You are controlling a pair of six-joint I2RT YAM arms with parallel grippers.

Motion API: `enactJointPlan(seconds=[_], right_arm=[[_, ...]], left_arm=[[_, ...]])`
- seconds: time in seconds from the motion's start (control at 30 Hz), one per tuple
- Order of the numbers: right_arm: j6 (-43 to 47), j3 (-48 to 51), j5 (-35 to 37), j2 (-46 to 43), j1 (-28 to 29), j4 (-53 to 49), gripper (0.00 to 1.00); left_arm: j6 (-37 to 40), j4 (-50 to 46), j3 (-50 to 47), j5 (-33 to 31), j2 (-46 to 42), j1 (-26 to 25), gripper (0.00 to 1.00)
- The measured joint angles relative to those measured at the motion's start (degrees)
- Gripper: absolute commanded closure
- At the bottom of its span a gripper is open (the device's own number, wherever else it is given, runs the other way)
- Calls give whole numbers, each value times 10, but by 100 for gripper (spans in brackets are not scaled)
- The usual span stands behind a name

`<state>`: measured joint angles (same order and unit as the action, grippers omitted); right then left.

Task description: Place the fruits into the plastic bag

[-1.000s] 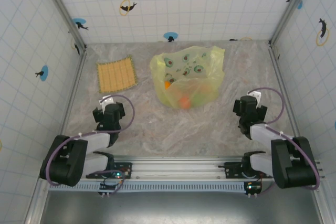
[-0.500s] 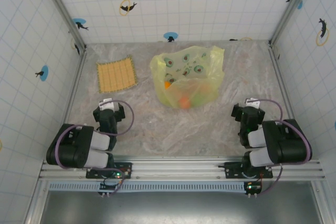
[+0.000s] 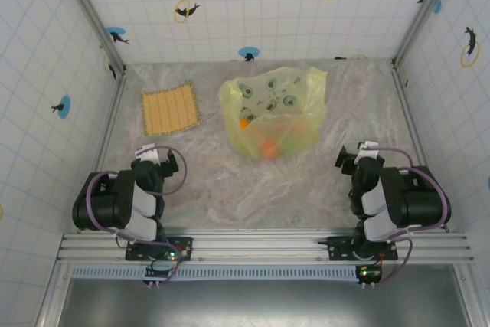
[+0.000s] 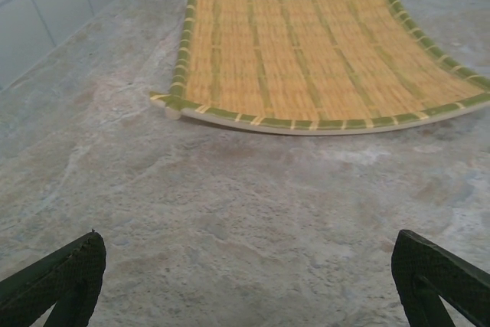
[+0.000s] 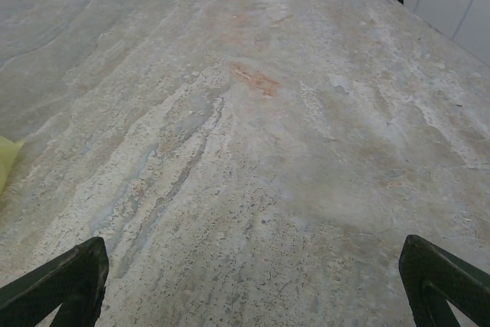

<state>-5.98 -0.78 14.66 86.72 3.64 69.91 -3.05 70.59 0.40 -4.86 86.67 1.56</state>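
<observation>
Showing through plastic bag (image 3: 285,94), fruits (image 3: 268,148) as dim blobs (count unclear); left hand (image 4: 245,269) gaping, empty; right hand (image 5: 253,273) same.

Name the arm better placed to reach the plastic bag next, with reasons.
Right, most likely. The right gripper sits nearer the plastic bag, whose yellow edge shows in its wrist view. The left gripper faces the woven mat instead. Both are open, holding nothing.
</observation>
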Motion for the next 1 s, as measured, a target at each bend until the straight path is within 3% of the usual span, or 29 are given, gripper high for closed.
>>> enactJointPlan(seconds=[1.0], right_arm=[[0, 0, -4, 0, 0, 10, 0]], left_arm=[[0, 7, 0, 14, 0, 0, 2]])
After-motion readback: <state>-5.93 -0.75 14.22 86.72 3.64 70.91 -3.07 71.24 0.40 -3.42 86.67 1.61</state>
